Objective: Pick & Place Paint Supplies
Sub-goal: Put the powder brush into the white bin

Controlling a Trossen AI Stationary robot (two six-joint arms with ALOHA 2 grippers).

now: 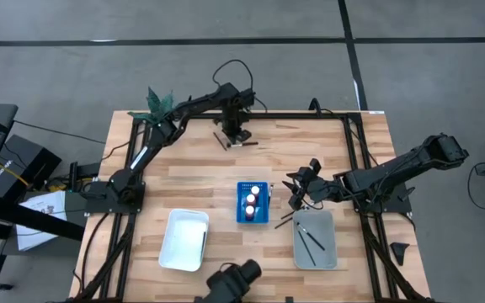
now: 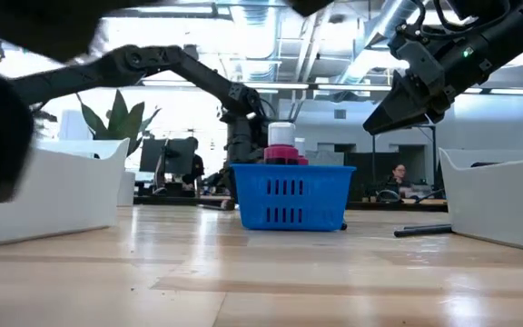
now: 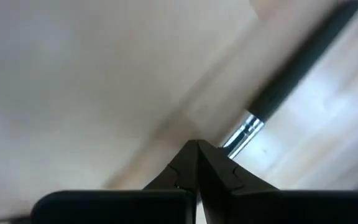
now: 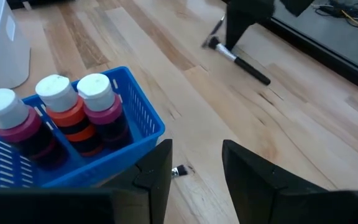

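Left gripper (image 1: 237, 137) is down at the far middle of the table (image 1: 200, 168), its fingers (image 3: 194, 163) pressed together with nothing between them; the tips sit just beside the metal collar of a dark-handled brush (image 3: 291, 78) that lies flat on the wood. From the right wrist view the same brush (image 4: 241, 60) shows on the boards with the left gripper standing over its bristle end. Right gripper (image 1: 297, 192) hangs above the table just to the right of the blue rack (image 1: 253, 204), its fingers (image 4: 253, 174) spread apart and empty, pointing down and toward the rack. The rack stands near the table's centre and holds three paint bottles (image 4: 58, 115) with white caps, upright side by side in its compartments; in the low view a white cap shows above the rim of the rack (image 2: 291, 195). A grey tray (image 1: 315, 238) sits near the front right of the table, close under the right arm, with two thin dark brushes (image 1: 310, 238) lying in it. Another dark brush (image 2: 422, 231) lies on the wood between the rack and the grey tray. A white tray (image 1: 184, 240) sits front left, well apart from both grippers; a thin dark brush lies in it along its right edge
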